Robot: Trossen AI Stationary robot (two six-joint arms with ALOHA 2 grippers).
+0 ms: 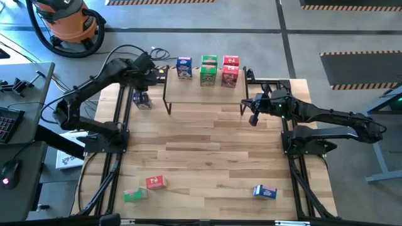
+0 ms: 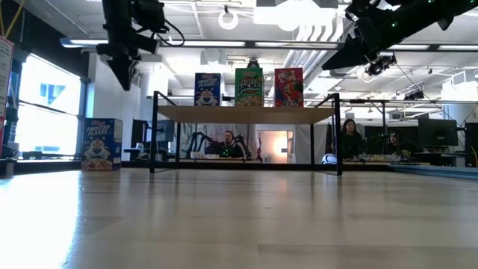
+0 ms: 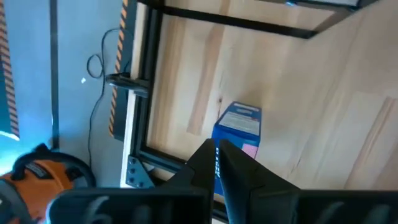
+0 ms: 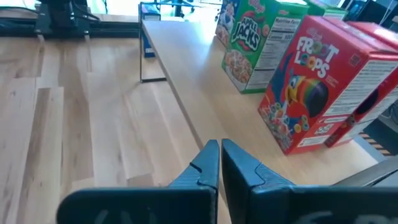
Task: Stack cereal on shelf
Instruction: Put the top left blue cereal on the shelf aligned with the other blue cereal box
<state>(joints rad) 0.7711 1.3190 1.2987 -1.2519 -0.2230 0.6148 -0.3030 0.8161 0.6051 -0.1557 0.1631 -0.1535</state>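
Note:
The shelf stands at the table's far middle. Several cereal boxes stand along its far edge: a blue one, two green and two red. Another blue box stands upright on the table left of the shelf. My left gripper hangs shut above that box, well clear of it in the low view. My right gripper is shut and hovers by the shelf's right near corner, in front of the red box.
Three more boxes lie near the table's near edge: green and red at the left, blue at the right. The middle of the tabletop is bare wood. People sit in the room beyond the table.

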